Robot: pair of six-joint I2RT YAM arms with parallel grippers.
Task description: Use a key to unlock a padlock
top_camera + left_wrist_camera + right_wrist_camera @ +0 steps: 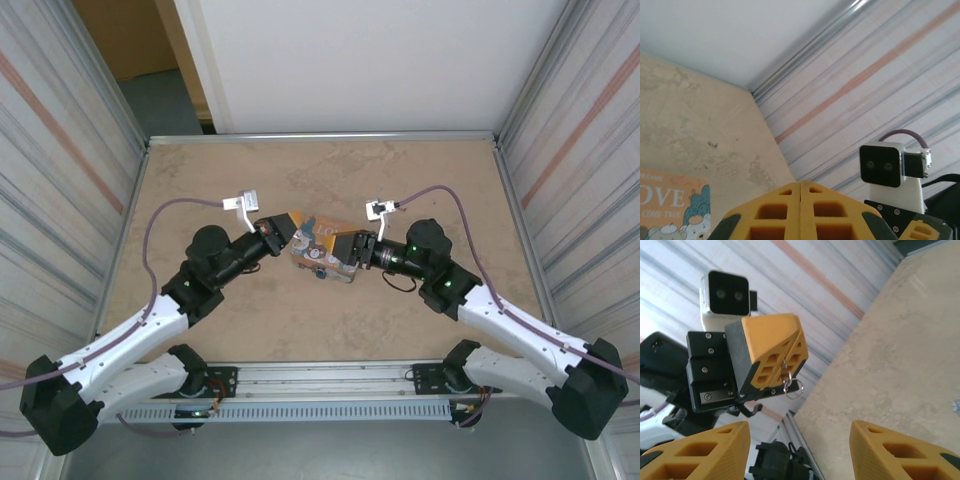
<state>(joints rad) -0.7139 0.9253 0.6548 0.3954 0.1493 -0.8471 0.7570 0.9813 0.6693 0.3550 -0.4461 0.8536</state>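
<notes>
Clamps left gripper [788, 362] shut on key [786, 379] at eleven o'clock; holds right gripper [799, 434] spread wide, empty.

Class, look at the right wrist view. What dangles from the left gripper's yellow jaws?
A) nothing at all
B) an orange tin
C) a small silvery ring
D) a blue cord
C: a small silvery ring hangs from what looks like the key, which is pinched in the seam of the left gripper, its jaws pressed together.
</notes>
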